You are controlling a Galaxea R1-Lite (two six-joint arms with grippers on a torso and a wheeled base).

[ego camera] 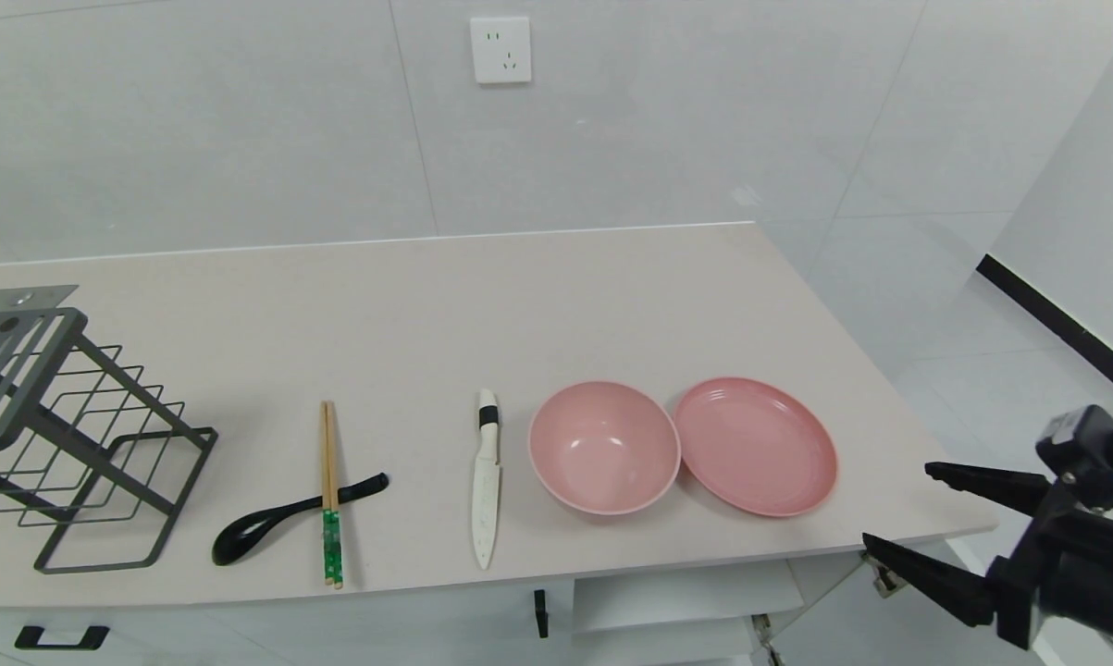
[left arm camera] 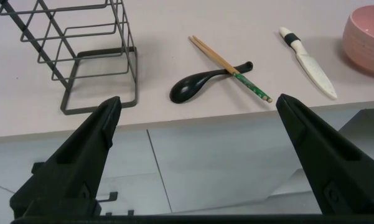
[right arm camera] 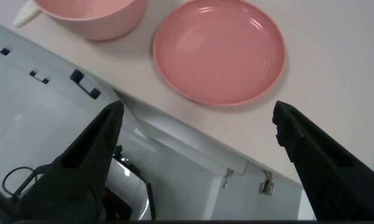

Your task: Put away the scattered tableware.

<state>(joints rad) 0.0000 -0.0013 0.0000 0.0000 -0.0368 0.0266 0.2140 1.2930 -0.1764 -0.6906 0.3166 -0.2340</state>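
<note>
Pale bench (ego camera: pixel 426 305) is running along a grey tiled wall w/ a white socket (ego camera: pixel 500 49) up high. Right tool (ego camera: pixel 900 505) is hanging just off the bench's front corner, fingers spread wide, gripping nothing. Pink plate (ego camera: pixel 760 446) is lying closest to it, just fwd of the fingertips, near the bench's front edge. Pink bowl (ego camera: pixel 604 447) is sitting upright right past the plate, on the side away from the right tool; rims are abt meeting, can't tell if they're touching. White knife (ego camera: pixel 487 481) is lying further along beyond the bowl, its black-banded handle pointing to the wall & blade tip to the front edge.

Left tool (left arm camera: pixel 197 101) is hanging short of the bench's front edge, also wide open & empty. Straight ahead of it, black spoon (left arm camera: pixel 187 90) & chopsticks (left arm camera: pixel 221 59) are lying together, the chopsticks crossing over the spoon's handle. Dark wire rack (ego camera: pixel 10 370) is standing ahead & to the left of the left tool, apart from the spoon. White cabinet fronts w/ a black handle (ego camera: pixel 61 636) are showing under the bench.
</note>
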